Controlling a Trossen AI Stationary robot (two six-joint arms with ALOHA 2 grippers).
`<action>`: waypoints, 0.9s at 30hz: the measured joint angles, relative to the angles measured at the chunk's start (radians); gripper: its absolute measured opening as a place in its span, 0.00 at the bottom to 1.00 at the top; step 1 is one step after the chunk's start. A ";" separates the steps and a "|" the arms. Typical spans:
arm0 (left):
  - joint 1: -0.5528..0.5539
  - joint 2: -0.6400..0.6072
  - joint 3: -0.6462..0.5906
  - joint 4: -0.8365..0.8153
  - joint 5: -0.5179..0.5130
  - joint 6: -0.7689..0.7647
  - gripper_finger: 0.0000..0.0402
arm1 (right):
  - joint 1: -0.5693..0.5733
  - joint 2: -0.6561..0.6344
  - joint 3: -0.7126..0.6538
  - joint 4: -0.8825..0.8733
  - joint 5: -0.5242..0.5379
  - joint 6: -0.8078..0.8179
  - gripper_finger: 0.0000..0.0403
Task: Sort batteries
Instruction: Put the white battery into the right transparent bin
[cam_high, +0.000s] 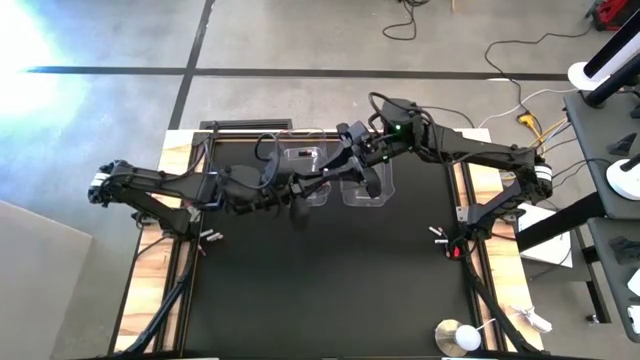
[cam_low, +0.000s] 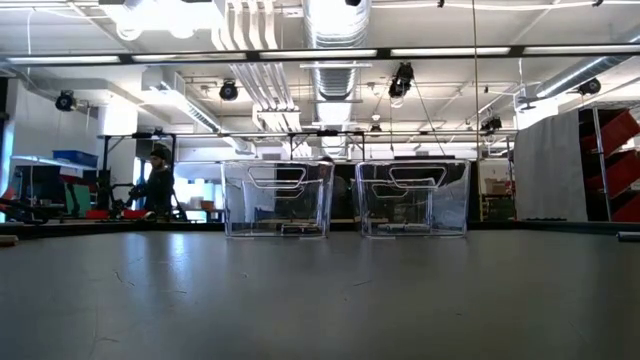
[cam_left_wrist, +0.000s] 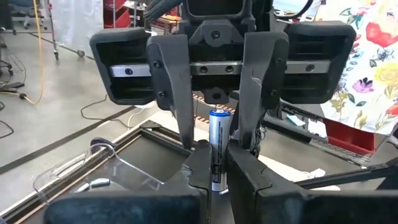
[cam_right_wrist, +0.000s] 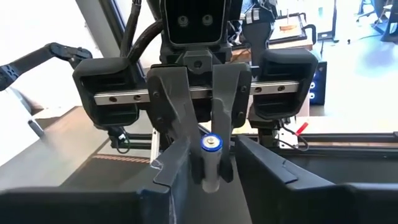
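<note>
The dark table top (cam_high: 330, 290) is flat and bare at the front. Farther back, two clear plastic tubs (cam_low: 277, 198) (cam_low: 412, 198) stand side by side, close but not touching. Behind the table is a big bright room with pipes and long lights on the ceiling, and a person (cam_low: 158, 180) stands far off at the left of the low view. Up above the table, near the tubs, the two grippers meet nose to nose. Between them is one battery (cam_left_wrist: 218, 146), white and silver with a blue ring at its end. The left gripper (cam_left_wrist: 216, 163) is squeezed tight but does not hold it. The right gripper (cam_right_wrist: 211, 163) has its fingers a little way apart, one on each side of the same battery, and holds it up in the air. The left arm reaches in high and long from the table's left side. The right arm comes from the right side, bends at its elbow and stretches in toward the middle.
</note>
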 joint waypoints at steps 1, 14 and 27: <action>0.000 0.002 0.000 0.005 -0.001 0.000 0.02 | 0.000 0.000 0.000 0.000 0.000 0.000 0.27; 0.005 0.001 0.002 0.005 -0.011 -0.002 0.10 | -0.001 0.000 0.000 0.000 0.001 -0.006 0.06; -0.067 -0.004 0.357 -0.868 -0.042 -0.203 0.37 | -0.168 -0.008 0.000 -0.349 0.074 -0.168 0.07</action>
